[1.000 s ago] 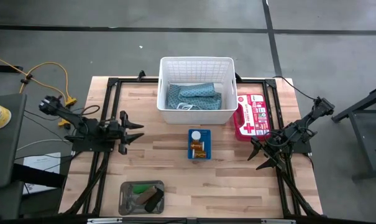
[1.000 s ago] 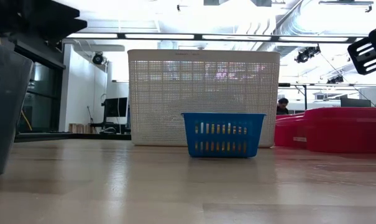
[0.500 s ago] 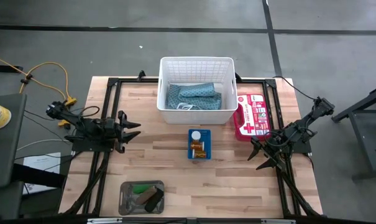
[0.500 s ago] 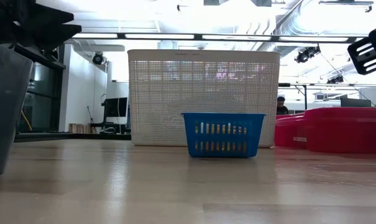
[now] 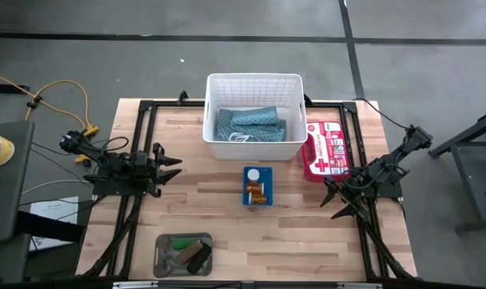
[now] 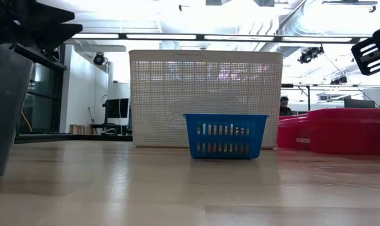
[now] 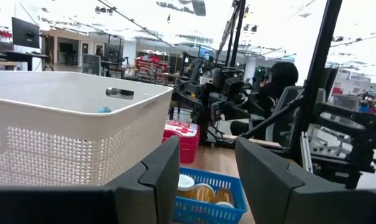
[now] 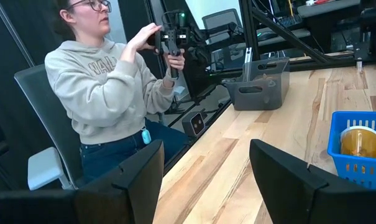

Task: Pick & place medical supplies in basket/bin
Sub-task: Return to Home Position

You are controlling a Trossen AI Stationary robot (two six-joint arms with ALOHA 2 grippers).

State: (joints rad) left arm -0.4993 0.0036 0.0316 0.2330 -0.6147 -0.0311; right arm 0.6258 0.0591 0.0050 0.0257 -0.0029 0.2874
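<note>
Two teal-blue folded cloths (image 5: 251,126) lie inside the large white basket (image 5: 255,87) at the table's far middle. In front of it stands a small blue basket (image 5: 258,197) holding a white disc (image 5: 253,172) and orange vials (image 5: 258,189). A deep grey bin (image 5: 162,255) near the front edge holds small rolls (image 5: 193,254). My left gripper (image 5: 177,168) hovers open at the table's left side, pointing toward the baskets, nothing between its fingers (image 7: 166,174). My right gripper (image 5: 332,201) stands open at the right side, also holding nothing.
A red first-aid kit (image 5: 326,149) lies right of the white basket. A person (image 8: 107,93) sits beyond the table's near edge in the right wrist view, hands raised on a device. Bare wood lies between the blue basket and the grey bin.
My left arm has drawn back a little toward the table's left edge and sunk slightly, then held still. Its fingers keep the same gap. Nothing on the table has moved.
</note>
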